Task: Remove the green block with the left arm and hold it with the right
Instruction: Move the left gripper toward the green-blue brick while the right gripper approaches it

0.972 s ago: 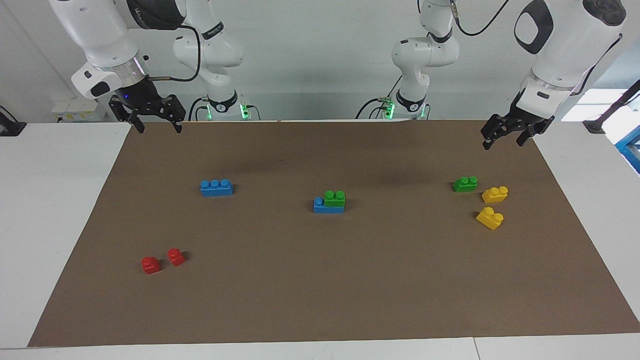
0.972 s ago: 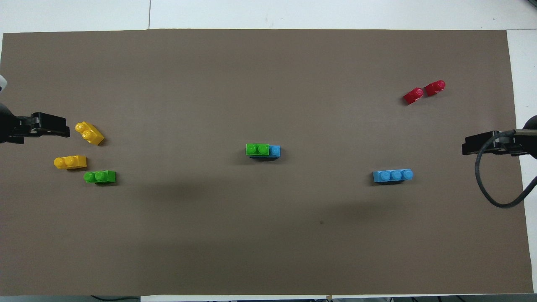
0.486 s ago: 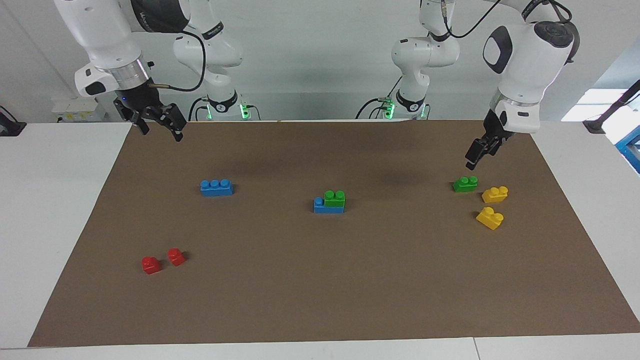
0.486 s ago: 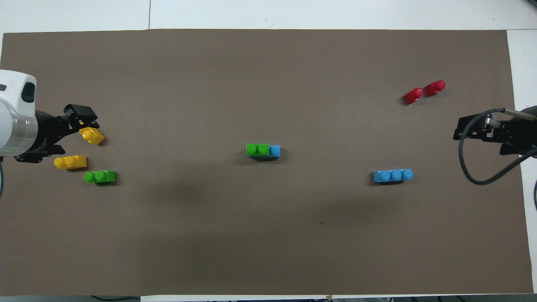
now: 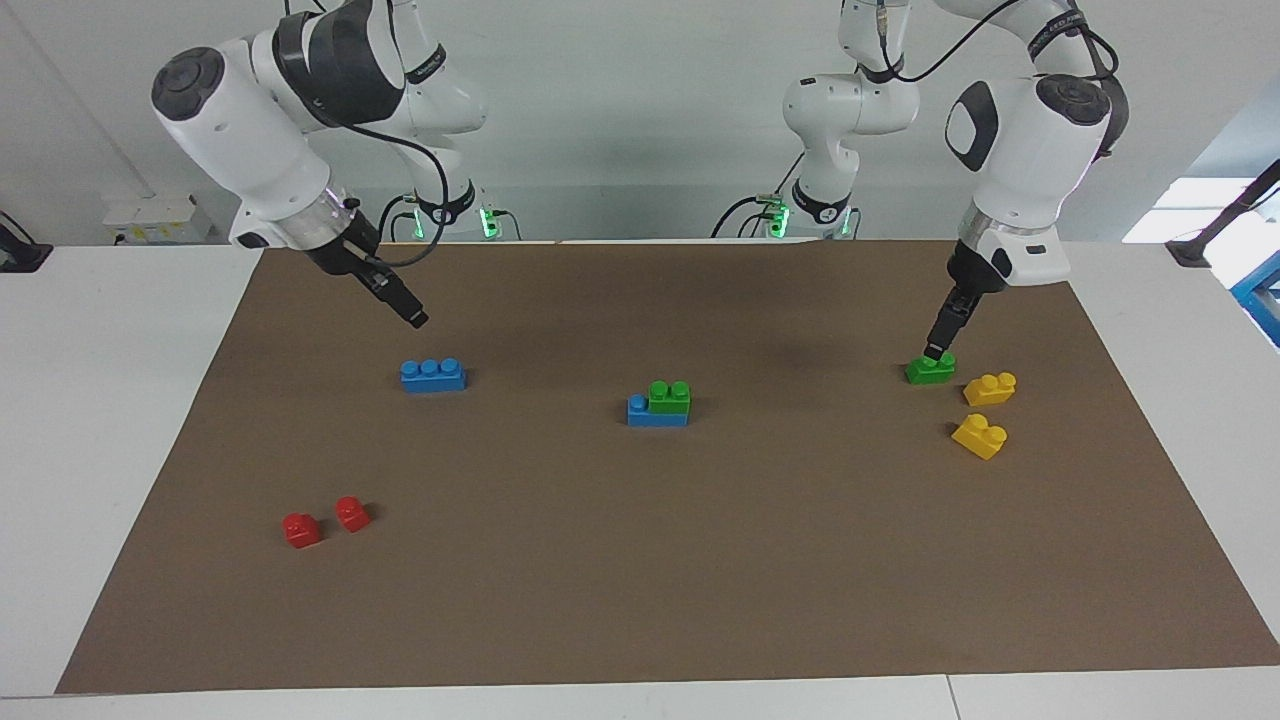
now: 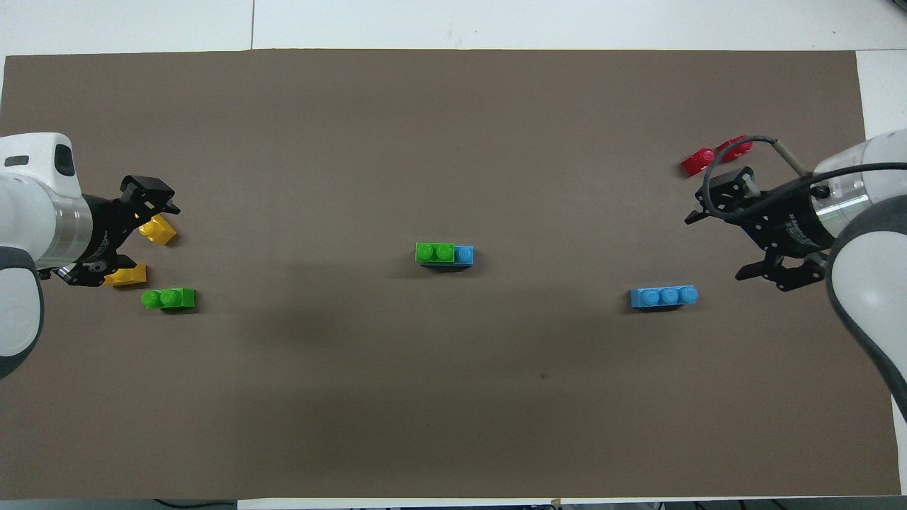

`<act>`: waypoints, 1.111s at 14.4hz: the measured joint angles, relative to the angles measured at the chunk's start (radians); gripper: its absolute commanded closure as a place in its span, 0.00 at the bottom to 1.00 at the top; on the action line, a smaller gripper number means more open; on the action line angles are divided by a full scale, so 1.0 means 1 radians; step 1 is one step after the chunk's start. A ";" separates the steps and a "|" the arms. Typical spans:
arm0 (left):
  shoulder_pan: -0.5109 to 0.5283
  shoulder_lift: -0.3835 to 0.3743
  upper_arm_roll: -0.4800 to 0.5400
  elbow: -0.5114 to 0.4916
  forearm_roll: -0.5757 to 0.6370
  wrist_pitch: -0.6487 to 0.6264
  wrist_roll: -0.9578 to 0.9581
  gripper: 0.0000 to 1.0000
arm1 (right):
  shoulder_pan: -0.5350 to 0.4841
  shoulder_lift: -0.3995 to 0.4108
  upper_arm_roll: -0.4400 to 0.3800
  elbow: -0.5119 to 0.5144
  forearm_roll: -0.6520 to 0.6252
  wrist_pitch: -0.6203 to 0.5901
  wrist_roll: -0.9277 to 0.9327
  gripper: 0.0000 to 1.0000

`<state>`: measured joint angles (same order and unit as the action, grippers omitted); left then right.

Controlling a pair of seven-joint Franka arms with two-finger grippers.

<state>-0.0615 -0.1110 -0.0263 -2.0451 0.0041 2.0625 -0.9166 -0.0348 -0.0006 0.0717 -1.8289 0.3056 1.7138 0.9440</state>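
The white counter (image 5: 100,400) has a big brown mat (image 5: 640,560) on it. Two white robot arms reach out over the mat, one from each end.

The left gripper (image 5: 938,350) is up in the air at the left arm's end of the counter, over a little group of blocks there. From above its fingers (image 6: 152,195) are wide apart and hold nothing. It touches no block.

The right gripper (image 5: 418,320) is up in the air at the right arm's end, close to the spare blue brick (image 5: 432,375). Its fingers (image 6: 719,190) are apart too, and empty.

The green block (image 5: 669,395) sits in the middle of the counter, stuck on top of a blue brick (image 5: 645,415). One blue stud pokes out beside it.

A second green block (image 5: 930,369) lies loose near the edge at the left arm's end, beside two yellow blocks (image 5: 990,388). Two small red blocks (image 5: 301,529) lie toward the corner at the right arm's end, farther from the robots.

I think the job is only starting, because the green block is not off yet. Next, the right gripper needs to go to the middle and pinch the blue brick so it cannot slide. Then the left gripper needs to pinch the green block and pull it up.

I see no words on the blocks, and the marks on the arms cannot be read.
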 measured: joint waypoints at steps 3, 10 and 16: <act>-0.009 0.000 0.000 -0.001 -0.001 0.011 -0.088 0.00 | 0.037 0.063 0.000 -0.002 0.106 0.062 0.177 0.01; -0.135 0.001 -0.003 -0.002 -0.022 0.066 -0.686 0.00 | 0.134 0.178 0.000 -0.031 0.361 0.249 0.406 0.01; -0.234 0.001 -0.005 -0.002 -0.041 0.056 -0.973 0.00 | 0.233 0.206 0.001 -0.096 0.422 0.441 0.546 0.01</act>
<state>-0.2957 -0.1096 -0.0309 -2.0474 -0.0370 2.1185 -1.8891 0.1986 0.2056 0.0728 -1.9250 0.7273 2.1549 1.4903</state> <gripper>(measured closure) 0.000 0.000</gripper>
